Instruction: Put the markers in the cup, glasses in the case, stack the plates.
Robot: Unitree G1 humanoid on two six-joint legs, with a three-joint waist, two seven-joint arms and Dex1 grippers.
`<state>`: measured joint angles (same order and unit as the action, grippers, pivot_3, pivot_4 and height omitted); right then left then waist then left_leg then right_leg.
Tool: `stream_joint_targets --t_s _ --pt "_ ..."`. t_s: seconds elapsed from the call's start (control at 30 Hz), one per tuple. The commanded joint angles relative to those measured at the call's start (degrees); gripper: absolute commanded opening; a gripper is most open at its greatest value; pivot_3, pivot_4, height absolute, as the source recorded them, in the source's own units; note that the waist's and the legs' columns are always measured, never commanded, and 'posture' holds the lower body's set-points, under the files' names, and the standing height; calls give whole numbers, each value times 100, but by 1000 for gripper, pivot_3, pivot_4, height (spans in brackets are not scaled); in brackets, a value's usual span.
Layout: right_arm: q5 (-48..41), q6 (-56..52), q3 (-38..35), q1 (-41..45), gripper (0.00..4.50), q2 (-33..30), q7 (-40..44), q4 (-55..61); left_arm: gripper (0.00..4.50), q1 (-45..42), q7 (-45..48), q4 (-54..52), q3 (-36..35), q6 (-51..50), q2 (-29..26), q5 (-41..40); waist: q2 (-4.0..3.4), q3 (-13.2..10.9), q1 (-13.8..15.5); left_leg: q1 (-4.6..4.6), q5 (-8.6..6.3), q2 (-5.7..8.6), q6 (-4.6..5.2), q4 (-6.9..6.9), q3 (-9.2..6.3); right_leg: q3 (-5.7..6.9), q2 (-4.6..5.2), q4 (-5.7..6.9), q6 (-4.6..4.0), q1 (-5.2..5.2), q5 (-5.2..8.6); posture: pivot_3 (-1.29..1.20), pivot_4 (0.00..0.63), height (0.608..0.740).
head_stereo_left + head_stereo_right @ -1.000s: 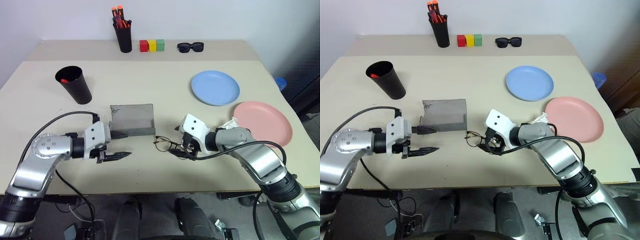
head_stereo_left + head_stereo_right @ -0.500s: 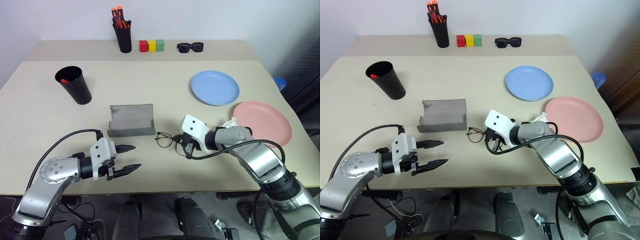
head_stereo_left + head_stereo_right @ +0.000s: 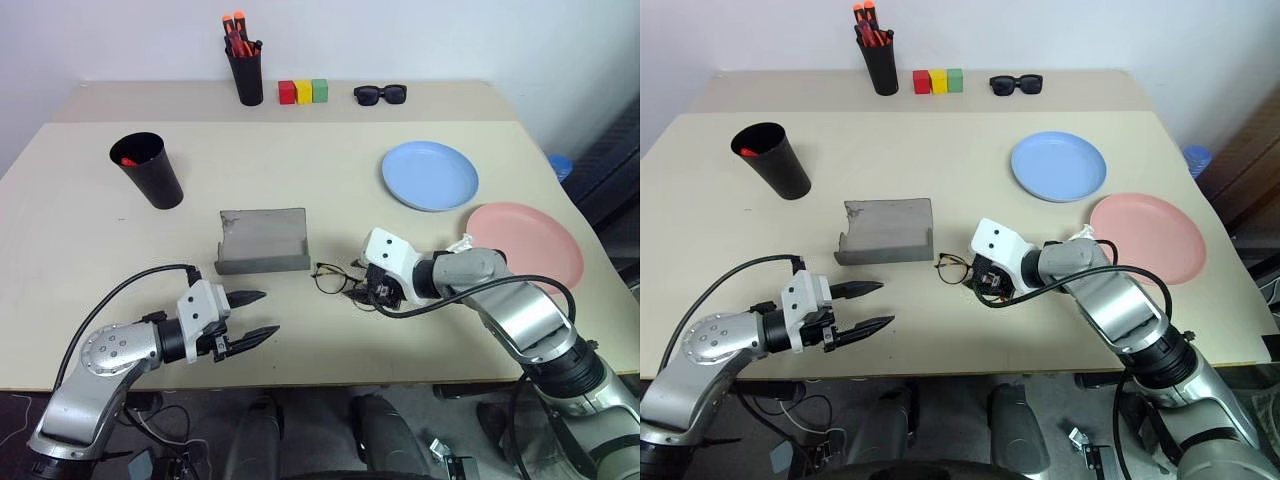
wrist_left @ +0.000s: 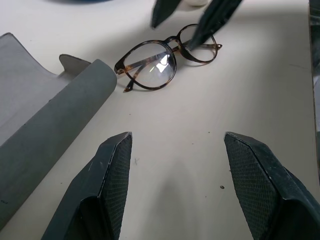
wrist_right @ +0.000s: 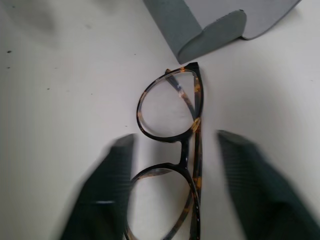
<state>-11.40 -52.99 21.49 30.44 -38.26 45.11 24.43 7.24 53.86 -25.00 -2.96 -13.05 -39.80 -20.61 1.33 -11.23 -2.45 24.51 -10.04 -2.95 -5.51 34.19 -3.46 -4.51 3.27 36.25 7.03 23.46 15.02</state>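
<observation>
Grey and matte, the case [image 3: 263, 240] lies open on your tabletop [image 3: 300, 180], and the glasses [image 3: 333, 279] sit just beside its right front corner, flat on the surface with their arms folded. Your right pincer [image 3: 372, 297] is over the right lens with its fingers [image 5: 250, 185] spread apart, one either side of the frame; you are not clamped on it. Your left pincer [image 3: 250, 317] hangs near the front edge, just in front of the case, its two fingers [image 4: 112, 170] parted with nothing between them and pointing towards the glasses.

The black cup [image 3: 148, 169] stands upright at the far left, and you can see something red inside it. The blue plate [image 3: 431, 175] and the pink plate [image 3: 527, 243] lie side by side on the right, close but not stacked. Along the back edge you have a pen holder [image 3: 245, 72], three coloured blocks [image 3: 304, 91] and sunglasses [image 3: 381, 94].
</observation>
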Motion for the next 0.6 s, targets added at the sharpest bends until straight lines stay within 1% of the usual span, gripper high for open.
stream_joint_targets --t_s 0.03,0.33,0.37,0.4,0.43,0.47,0.53,0.6 --pt "28 -94 -139 171 4419 27 -118 141 2995 46 -47 -123 -48 211 61 -17 0 0 0 0 0 0 0 0 0 0 0 0 0 0 0 0 150 740" --pt "27 -369 -131 175 4419 100 -323 -24 2995 50 -88 6 131 685 348 105 0 0 1 1 0 0 0 -1 2 0 2 -4 -3 0 -1 0 150 740" --pt "37 -382 -120 176 3895 117 -342 -47 2995 49 -97 22 162 712 364 136 0 0 1 1 0 0 0 -1 2 0 2 -4 -3 0 -1 0 150 740" --pt "46 -390 -108 176 3588 127 -357 -64 2995 48 -105 34 185 732 373 154 0 0 1 1 0 0 1 -1 2 0 2 -5 -3 0 -1 0 150 740" --pt "61 -394 -91 176 3169 132 -371 -84 2995 41 -114 44 206 745 382 167 0 0 0 1 0 0 1 -1 2 0 2 -5 -3 0 -1 0 150 740" --pt "75 -407 -79 171 2572 138 -392 -99 2995 37 -122 50 219 754 393 172 0 0 0 1 -1 0 1 -1 2 0 2 -5 -3 0 -1 0 150 740" --pt "84 -415 -68 168 1580 141 -409 -114 2995 31 -136 61 234 765 403 173 0 0 -1 1 -1 0 1 -1 2 0 2 -5 -3 0 -1 0 150 740" --pt "79 -412 -63 170 478 138 -413 -121 2995 30 -144 71 245 775 404 179 0 0 0 1 -1 0 1 -1 2 0 2 -5 -3 0 -1 0 150 740"
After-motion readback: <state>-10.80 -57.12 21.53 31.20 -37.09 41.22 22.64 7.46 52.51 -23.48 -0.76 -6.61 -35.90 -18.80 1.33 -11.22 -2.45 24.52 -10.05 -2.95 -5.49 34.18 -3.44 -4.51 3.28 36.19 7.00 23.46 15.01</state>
